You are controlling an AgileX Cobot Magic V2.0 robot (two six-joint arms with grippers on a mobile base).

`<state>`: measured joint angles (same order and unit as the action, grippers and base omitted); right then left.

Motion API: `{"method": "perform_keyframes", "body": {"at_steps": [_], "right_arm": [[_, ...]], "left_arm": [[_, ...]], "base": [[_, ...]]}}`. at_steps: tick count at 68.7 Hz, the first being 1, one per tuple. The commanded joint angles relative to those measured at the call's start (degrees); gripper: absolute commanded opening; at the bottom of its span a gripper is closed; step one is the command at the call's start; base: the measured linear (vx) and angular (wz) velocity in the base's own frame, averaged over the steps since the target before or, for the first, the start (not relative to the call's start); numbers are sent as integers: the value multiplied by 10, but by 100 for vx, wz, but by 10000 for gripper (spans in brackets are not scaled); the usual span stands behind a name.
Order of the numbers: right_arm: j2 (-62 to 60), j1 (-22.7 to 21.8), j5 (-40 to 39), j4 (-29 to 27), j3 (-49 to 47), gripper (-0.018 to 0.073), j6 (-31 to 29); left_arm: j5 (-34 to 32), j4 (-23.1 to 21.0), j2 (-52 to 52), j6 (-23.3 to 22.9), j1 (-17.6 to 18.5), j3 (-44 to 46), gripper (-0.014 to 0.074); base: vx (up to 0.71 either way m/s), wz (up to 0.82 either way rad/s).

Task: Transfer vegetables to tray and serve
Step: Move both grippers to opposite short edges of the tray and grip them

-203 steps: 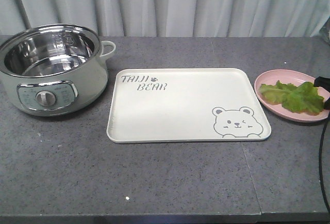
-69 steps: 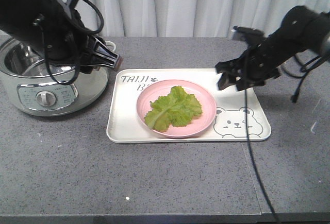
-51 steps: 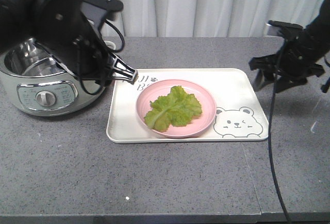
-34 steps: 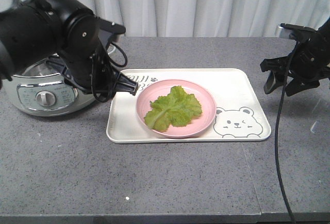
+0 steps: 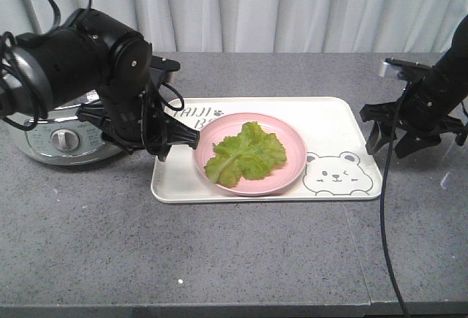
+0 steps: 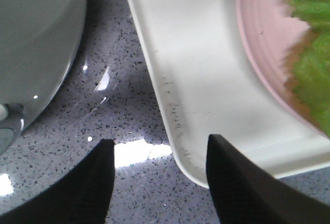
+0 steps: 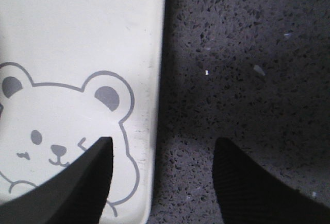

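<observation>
A broad strip of grey speckled surface (image 5: 256, 259) is running between its near edge and the tray (image 5: 333, 122). A black cable (image 5: 385, 245) is hanging from the right arm across this strip toward the near-right corner.

The tray is lying flat around the middle of the surface, long sides parallel to the near edge. A pink plate (image 5: 252, 191) is sitting on the tray, left of the bear drawing (image 5: 333, 174). The vegetables (image 5: 245, 153) are lying on this plate, inside its rim.

The left tool (image 6: 160, 140) is standing released at the tray's left edge, near that edge's near corner. In the left wrist view, one finger is hanging over bare surface and the other over the tray's inner floor, with the rim running between them. Contact with the rim cannot be determined. The gap between the tray and the pot (image 5: 66, 141) is narrow here.

The right tool (image 7: 164, 141) is also standing released, straddling the tray's right edge. One finger is hanging over the bear drawing, the other over bare surface. Open surface is extending from this edge to the right edge of the surface.

The pot is sitting near the left edge, largely hidden behind the left arm. A band of surface is lying beyond the tray, up to the far edge, where a pale curtain (image 5: 292, 4) is hanging.
</observation>
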<state>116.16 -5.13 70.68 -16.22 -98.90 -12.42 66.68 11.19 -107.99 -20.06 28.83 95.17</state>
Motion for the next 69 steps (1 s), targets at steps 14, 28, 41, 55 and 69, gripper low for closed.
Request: {"method": "perform_keyframes", "body": {"at_steps": [14,28,41,55,69], "right_arm": [[-30,-1,-4,-42,-13,423,-20],[-30,-1,-9,-42,-13,423,-26],[-14,-1,4,-42,-13,420,-26],[9,-1,15,-44,-13,420,-27],[12,-1,9,-44,-13,420,-27]], "left_arm": [[-17,-1,2,-1,0,15,395],[-17,-1,-11,-1,0,15,395],[-17,-1,-18,3,0,15,395],[-21,-8,-19,7,-9,15,395],[-25,-33,-19,22,-35,15,395]], "base": [[0,0],[0,0],[0,0],[0,0],[0,0]]}}
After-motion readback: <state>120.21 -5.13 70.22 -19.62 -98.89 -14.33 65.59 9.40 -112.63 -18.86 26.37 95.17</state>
